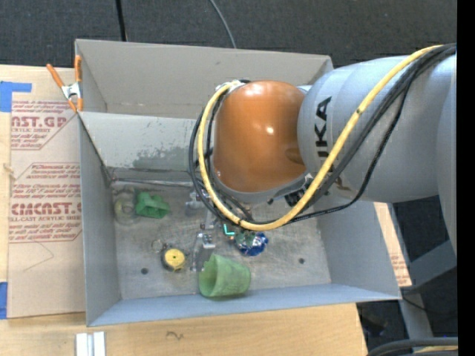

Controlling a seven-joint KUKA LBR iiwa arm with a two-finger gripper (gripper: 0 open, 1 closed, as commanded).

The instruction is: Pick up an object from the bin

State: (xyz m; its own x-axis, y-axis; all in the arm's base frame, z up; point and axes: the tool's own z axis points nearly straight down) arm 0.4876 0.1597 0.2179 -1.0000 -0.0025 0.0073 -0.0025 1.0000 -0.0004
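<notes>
My gripper [203, 237] hangs under the orange wrist cover, low over the bin floor near the front middle. Just in front of it a pale green plastic cup [223, 277] lies on its side against the front wall. A small blue shiny thing [253, 244] sits right beside the gripper on the right, partly hidden by the cables. To the gripper's left a small yellow round piece [173, 259] rests on the floor.
A green crumpled-looking thing [151, 205] lies at the left of the bin floor, with a pale translucent piece [124, 208] next to it by the left wall. The arm and its cover hide the bin's middle and right back.
</notes>
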